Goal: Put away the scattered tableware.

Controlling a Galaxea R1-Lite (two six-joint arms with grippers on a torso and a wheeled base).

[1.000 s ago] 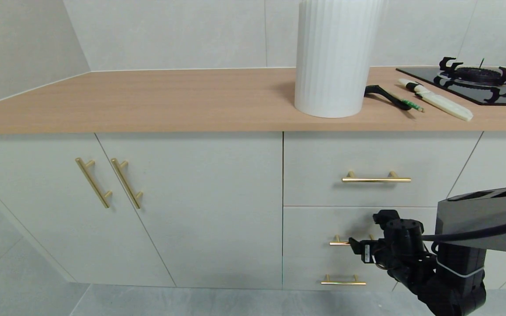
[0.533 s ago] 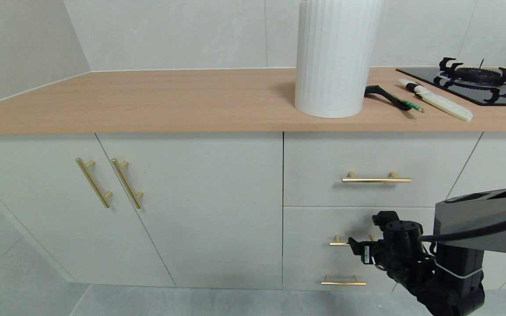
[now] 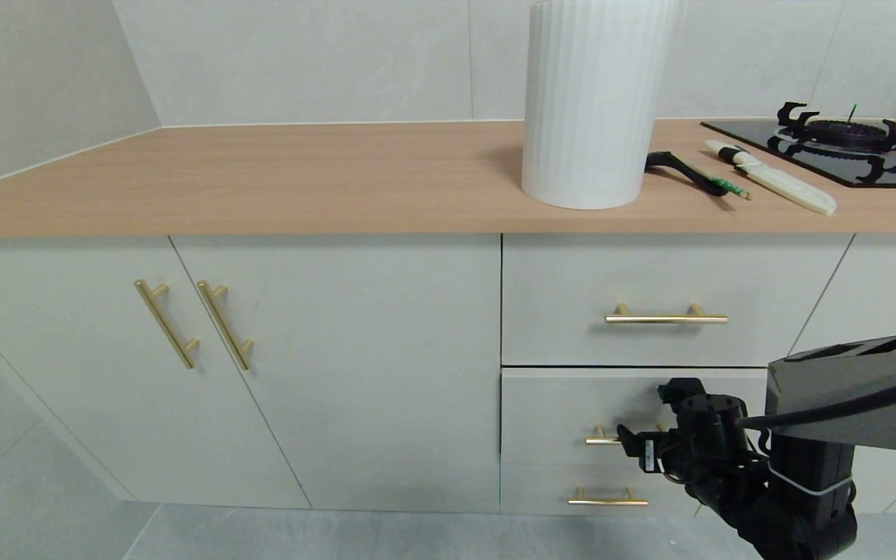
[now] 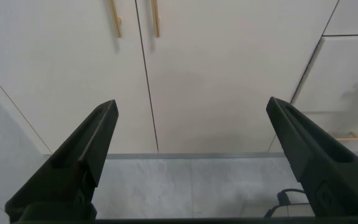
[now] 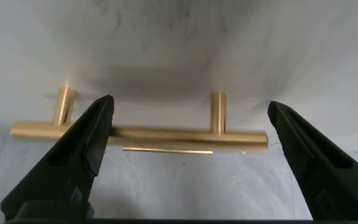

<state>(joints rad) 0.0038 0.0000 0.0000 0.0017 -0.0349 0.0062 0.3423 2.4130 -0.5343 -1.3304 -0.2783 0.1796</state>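
Tableware (image 3: 730, 187) on the tabletop (image 3: 300, 179), just right of a tall white ribbed jar (image 3: 589, 101): a black-handled utensil (image 3: 685, 171) with one end at the jar's base, a thin green-tipped stick (image 3: 736, 189) alongside it, and a pale knife (image 3: 786, 185) a little farther right, all angled much the same way. Beyond the knife, a black stove (image 3: 845, 148) at the tabletop's right end. Below the tableware, a stack of drawers: top drawer (image 3: 557, 303) flush with the cabinet face, middle drawer (image 3: 549, 412) standing slightly out, its top edge showing under a dark gap. At the middle drawer's brass handle (image 3: 602, 440), the right pincer (image 3: 646, 416), spread wide. From the right wrist, the same handle (image 5: 166, 132) lying crosswise just ahead of the right pincer (image 5: 189, 102), the left finger (image 5: 86, 155) across the bar near its left end, the right finger just beyond its right end; cannot tell whether either one touches it. A lower handle (image 3: 608, 498) just beneath. Left pincer (image 4: 191, 102) likewise spread wide, holding nothing, low before the two cabinet doors (image 4: 216, 81) and facing their lower part and the grey floor (image 4: 185, 186). Door handles (image 3: 166, 323) close together, one on each side of the seam between the doors, well apart from the drawers.
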